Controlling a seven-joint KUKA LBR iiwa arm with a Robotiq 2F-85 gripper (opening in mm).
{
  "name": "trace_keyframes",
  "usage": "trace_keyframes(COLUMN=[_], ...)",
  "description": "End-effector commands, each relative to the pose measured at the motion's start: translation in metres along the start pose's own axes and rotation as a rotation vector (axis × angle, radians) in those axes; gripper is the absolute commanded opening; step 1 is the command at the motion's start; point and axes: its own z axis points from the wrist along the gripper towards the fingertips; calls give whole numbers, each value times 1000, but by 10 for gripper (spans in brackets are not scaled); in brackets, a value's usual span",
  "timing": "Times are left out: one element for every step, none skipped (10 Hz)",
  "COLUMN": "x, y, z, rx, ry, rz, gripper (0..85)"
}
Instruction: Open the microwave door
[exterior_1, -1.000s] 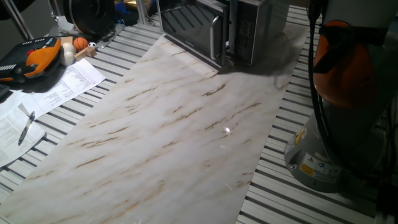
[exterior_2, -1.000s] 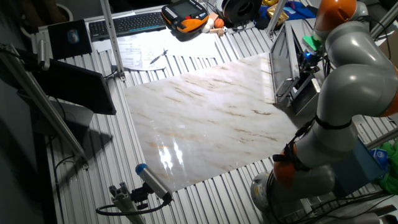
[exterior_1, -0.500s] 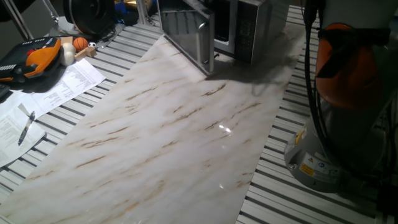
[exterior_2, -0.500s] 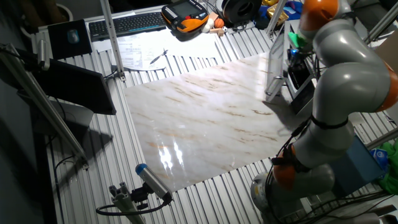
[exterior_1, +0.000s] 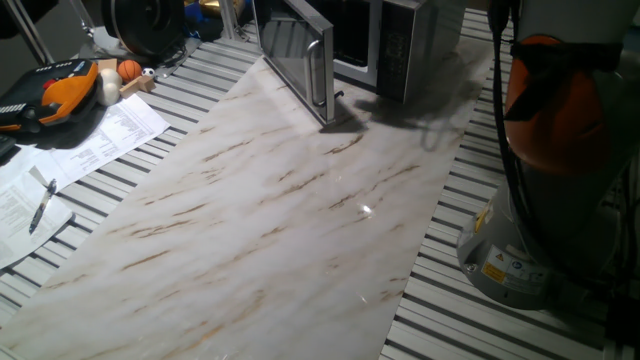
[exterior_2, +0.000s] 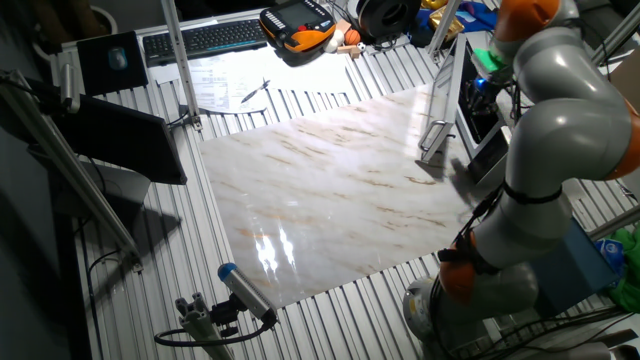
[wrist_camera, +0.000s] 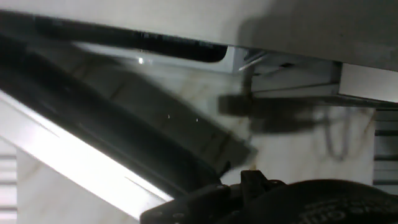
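The microwave (exterior_1: 400, 45) stands at the far edge of the marble board. The microwave door (exterior_1: 290, 50) stands swung out toward the left, its vertical silver handle (exterior_1: 318, 68) at the free edge and the dark cavity showing behind it. In the other fixed view the door (exterior_2: 446, 85) and its handle (exterior_2: 432, 135) stand out from the microwave (exterior_2: 478, 110), with my arm (exterior_2: 560, 120) bent over it. In the hand view the door (wrist_camera: 93, 143) runs diagonally under the camera. Only a dark blurred part of my gripper (wrist_camera: 280, 196) shows at the bottom edge; its fingers are closed.
A marble board (exterior_1: 270, 210) covers the slatted table. Papers (exterior_1: 90, 140), a pen (exterior_1: 42, 205), an orange-black pendant (exterior_1: 60, 90) and an orange ball (exterior_1: 130, 70) lie at the left. The robot base (exterior_1: 510, 250) stands at the right. A keyboard (exterior_2: 200, 38) and monitor (exterior_2: 130, 140) are beyond.
The microwave door has swung from nearly shut to wide open, its handle moving left and away from the oven body. My arm's upper part has shifted with it.
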Motion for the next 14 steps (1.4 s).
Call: trace_keyframes(x=[2, 5, 11, 16, 18, 18, 19, 22, 27, 32, 32, 32, 32, 31], y=[-4, -7, -9, -11, -12, -13, -15, -16, -17, -18, -18, -18, -19, -18], z=[-1, -1, 1, 4, 5, 5, 5, 7, 10, 13, 13, 13, 13, 12], rx=[3, 1, -1, 1, 2, 13, 19, 21, 20, 17, 17, 15, 10, 7], ry=[82, 114, 116, 96, 98, 112, 118, 121, 116, 108, 111, 111, 103, 104], rz=[-52, -72, -79, -89, -98, -116, -129, -142, -138, -135, -136, -139, -145, -156], gripper=[0, 0, 0, 0, 0, 0, 0, 0, 0, 0, 0, 0, 0, 0])
